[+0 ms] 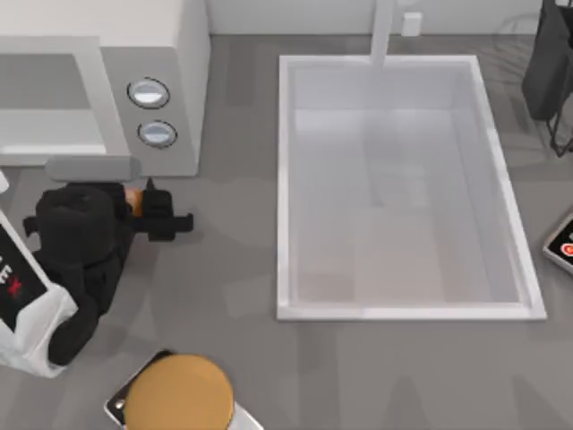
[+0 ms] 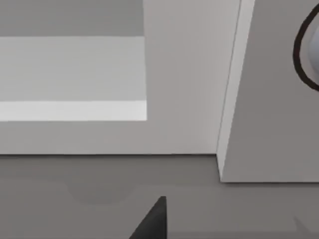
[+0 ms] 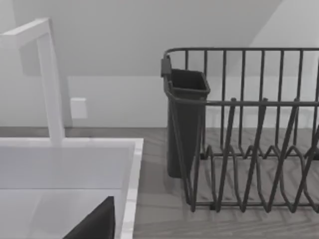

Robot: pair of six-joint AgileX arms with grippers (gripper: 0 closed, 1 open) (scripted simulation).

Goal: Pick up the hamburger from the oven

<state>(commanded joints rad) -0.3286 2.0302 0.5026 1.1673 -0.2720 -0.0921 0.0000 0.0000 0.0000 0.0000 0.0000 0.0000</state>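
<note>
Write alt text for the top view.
Left gripper sits just in front of the oven, a sliver of the hamburger showing at it. A white sink lies to the right, an orange disc at bottom.

The white boxy oven looked smooth and matt like painted metal, its two round silvery knobs glossy and mirror-like. Between the left gripper's dark parts, a sliver of orange-tan hamburger bun appeared softly matt. The white rectangular sink basin was smooth with a faint sheen; the dark wire dish rack looked like matt coated metal.
</note>
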